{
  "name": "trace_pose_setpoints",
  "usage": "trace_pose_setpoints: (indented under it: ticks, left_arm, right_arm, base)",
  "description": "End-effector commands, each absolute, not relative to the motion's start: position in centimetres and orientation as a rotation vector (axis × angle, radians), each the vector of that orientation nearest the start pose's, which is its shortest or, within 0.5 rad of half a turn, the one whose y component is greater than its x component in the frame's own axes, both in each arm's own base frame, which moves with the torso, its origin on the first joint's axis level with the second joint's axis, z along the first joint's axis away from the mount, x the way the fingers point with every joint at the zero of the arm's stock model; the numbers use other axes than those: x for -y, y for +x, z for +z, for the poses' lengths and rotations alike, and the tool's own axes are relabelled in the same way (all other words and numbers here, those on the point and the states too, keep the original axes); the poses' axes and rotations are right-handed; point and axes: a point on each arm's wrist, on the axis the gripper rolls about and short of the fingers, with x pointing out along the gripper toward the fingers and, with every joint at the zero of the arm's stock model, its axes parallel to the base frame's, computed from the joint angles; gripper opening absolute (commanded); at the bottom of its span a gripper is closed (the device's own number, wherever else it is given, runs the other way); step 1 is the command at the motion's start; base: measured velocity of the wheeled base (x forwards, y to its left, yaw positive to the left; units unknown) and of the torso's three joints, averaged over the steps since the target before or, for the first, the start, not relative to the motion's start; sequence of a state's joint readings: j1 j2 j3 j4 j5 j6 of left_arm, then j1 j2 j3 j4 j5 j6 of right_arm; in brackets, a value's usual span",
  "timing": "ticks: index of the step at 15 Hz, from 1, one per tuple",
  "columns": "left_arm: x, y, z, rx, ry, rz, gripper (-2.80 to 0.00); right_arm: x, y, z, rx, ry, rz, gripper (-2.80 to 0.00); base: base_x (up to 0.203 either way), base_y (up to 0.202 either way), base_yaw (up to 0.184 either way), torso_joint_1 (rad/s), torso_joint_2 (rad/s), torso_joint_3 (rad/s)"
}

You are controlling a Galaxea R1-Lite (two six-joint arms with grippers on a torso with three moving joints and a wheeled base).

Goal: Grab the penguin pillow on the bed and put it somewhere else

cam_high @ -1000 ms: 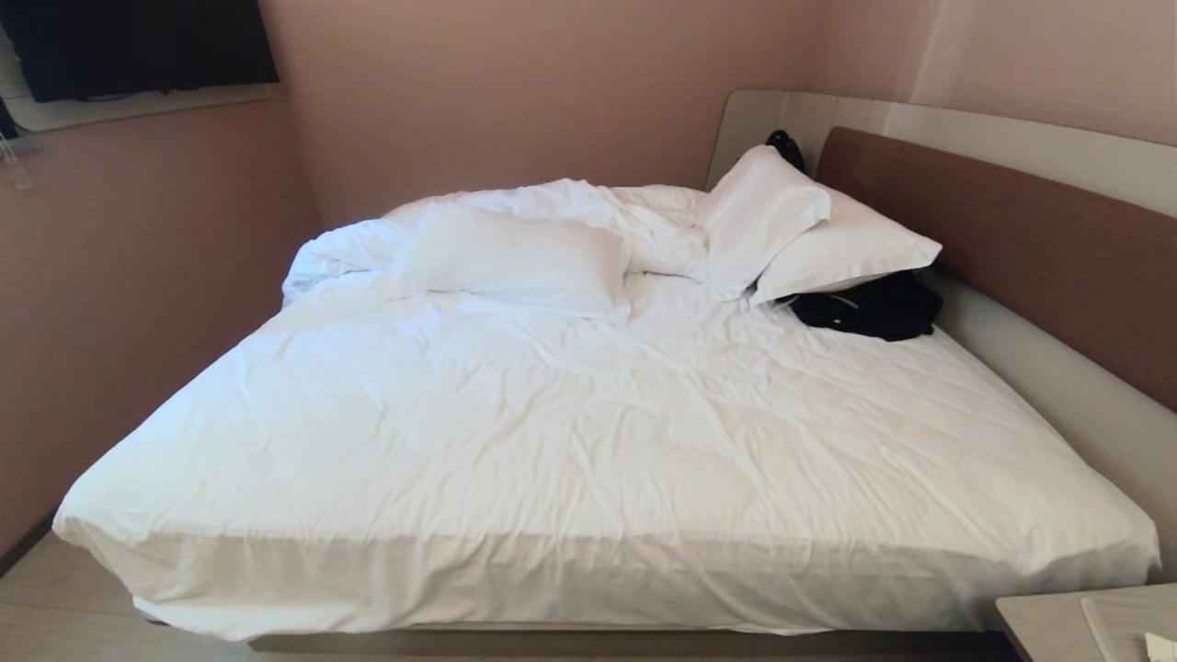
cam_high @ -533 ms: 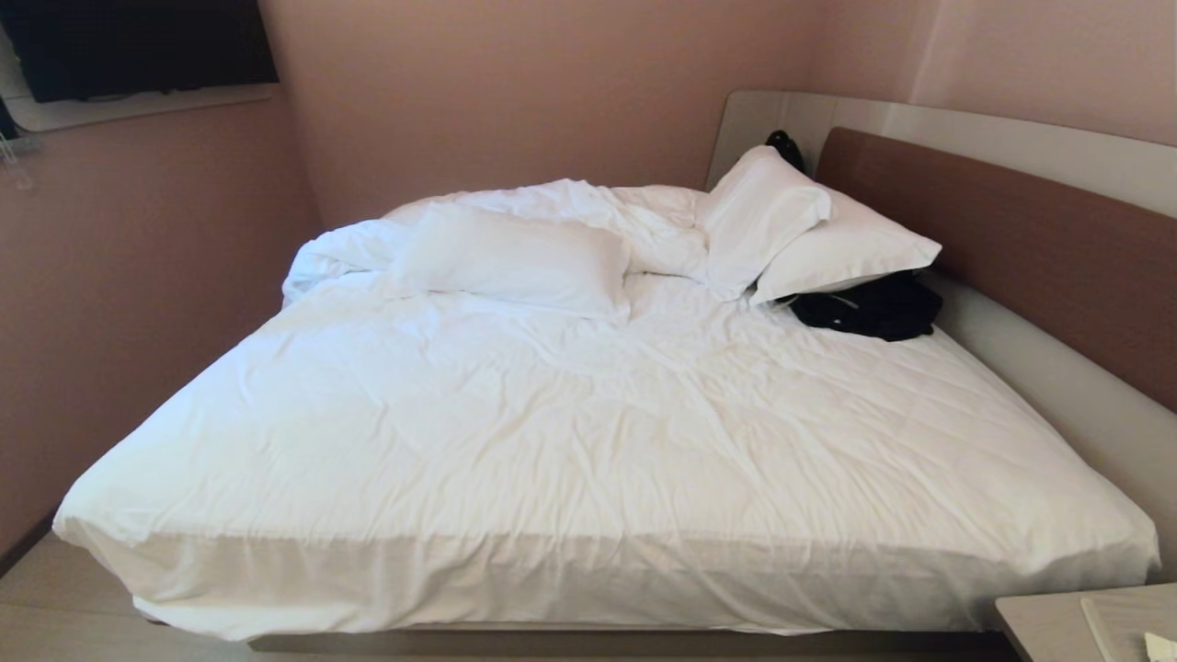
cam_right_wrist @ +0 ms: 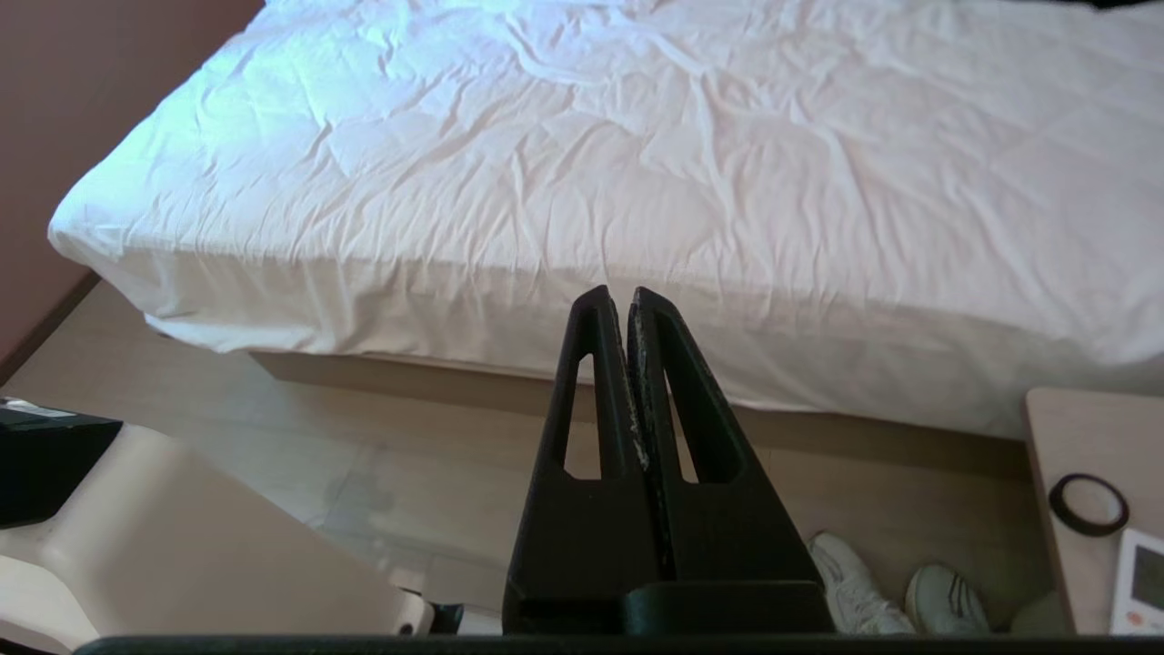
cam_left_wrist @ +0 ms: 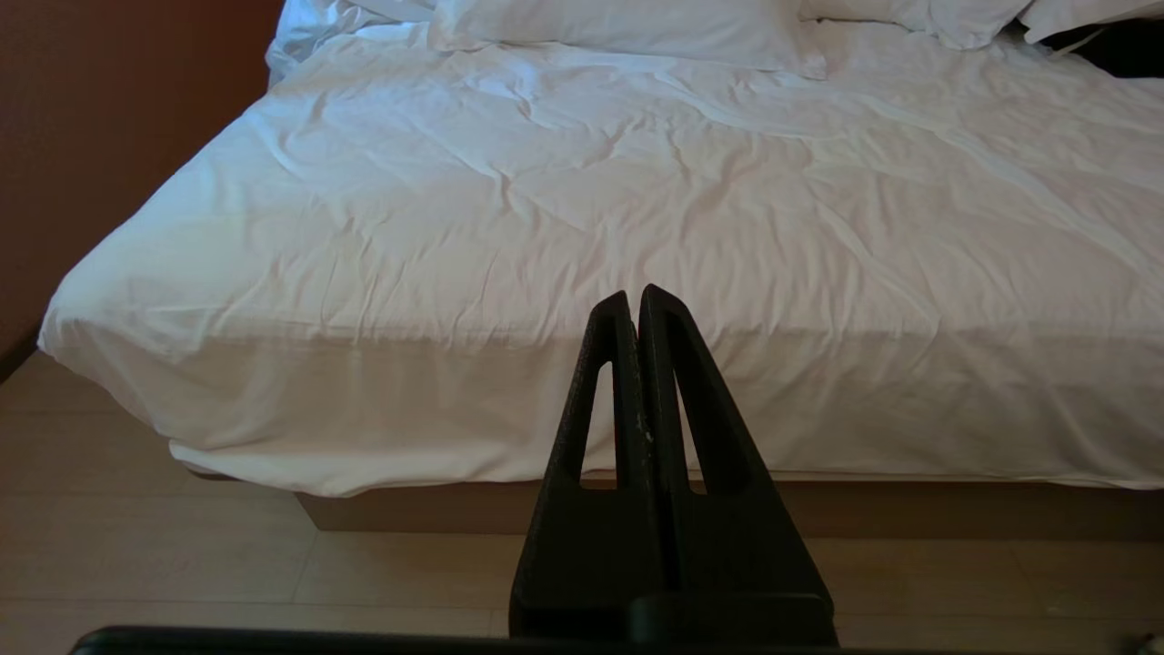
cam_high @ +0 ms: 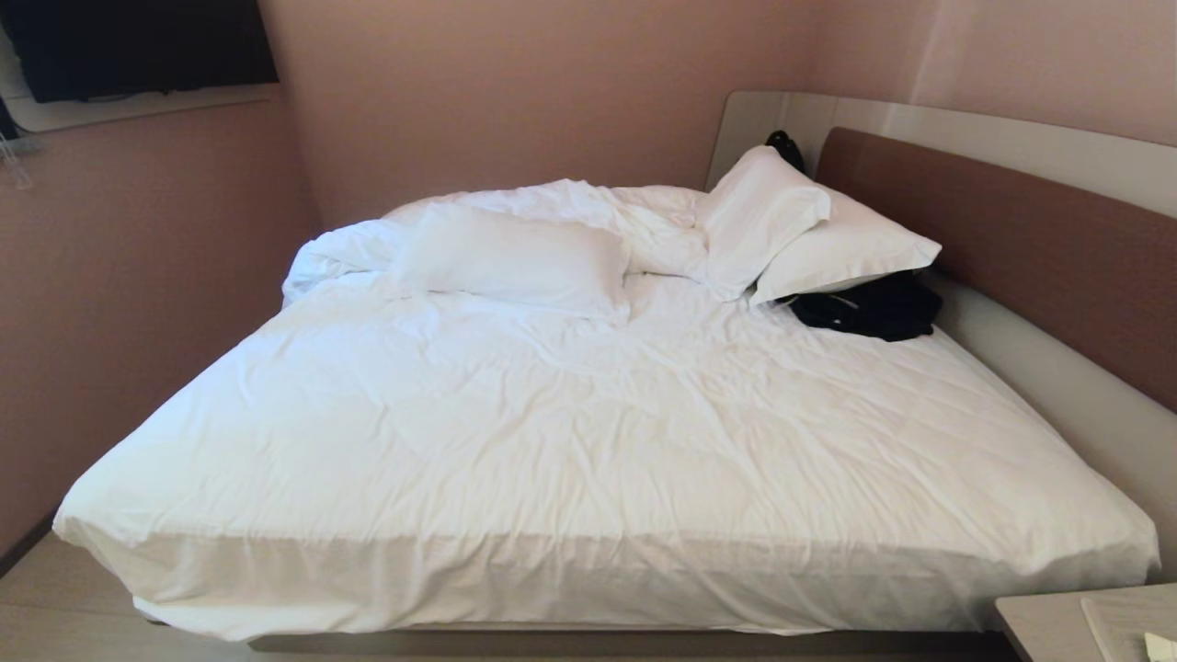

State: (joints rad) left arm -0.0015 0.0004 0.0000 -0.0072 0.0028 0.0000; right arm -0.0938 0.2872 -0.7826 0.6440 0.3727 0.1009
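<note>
No penguin pillow is showing anywhere on the bed (cam_high: 588,441), only white pillows (cam_high: 515,262). Left gripper (cam_left_wrist: 634,300) and right gripper (cam_right_wrist: 617,300) are both hanging pinched together off the near side, holding nothing. Risk: a reach is grabbing a plain pillow or duvet instead.

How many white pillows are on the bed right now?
3. One pillow lies flat toward the far left of the bed; two pillows lean stacked by the headboard at the far right. No penguin pillow shows; the bunched duvet could hide more.
</note>
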Motion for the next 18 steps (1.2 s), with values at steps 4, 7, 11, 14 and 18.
trace_pose_setpoints:
  ticks: [4, 7, 11, 14, 18]
  left_arm:
    - [0.0, -2.3, 7.6, 0.008, 0.000, 0.002, -2.80]
    - [0.0, -2.3, 7.6, 0.008, 0.000, 0.002, -2.80]
    - [0.0, -2.3, 7.6, 0.008, 0.000, 0.002, -2.80]
    - [0.0, -2.3, 7.6, 0.008, 0.000, 0.002, -2.80]
    - [0.0, -2.3, 7.6, 0.008, 0.000, 0.002, -2.80]
  right_arm:
    - [-0.4, -8.2, 22.4, -0.098, 0.111, 0.274, -2.80]
    - [-0.4, -8.2, 21.0, -0.107, 0.111, 0.234, -2.80]
    - [0.1, -7.6, 20.1, 0.007, 0.100, -0.006, -2.80]
    - [0.2, -8.1, 19.7, 0.132, 0.077, -0.050, -2.80]
    - [0.2, -8.9, 18.7, 0.178, 0.061, -0.059, -2.80]
  base:
    - [0.000, 0.000, 0.000, 0.000, 0.00, 0.000]
    - [0.000, 0.000, 0.000, 0.000, 0.00, 0.000]
    - [0.000, 0.000, 0.000, 0.000, 0.00, 0.000]
    - [0.000, 0.000, 0.000, 0.000, 0.00, 0.000]
    - [0.000, 0.000, 0.000, 0.000, 0.00, 0.000]
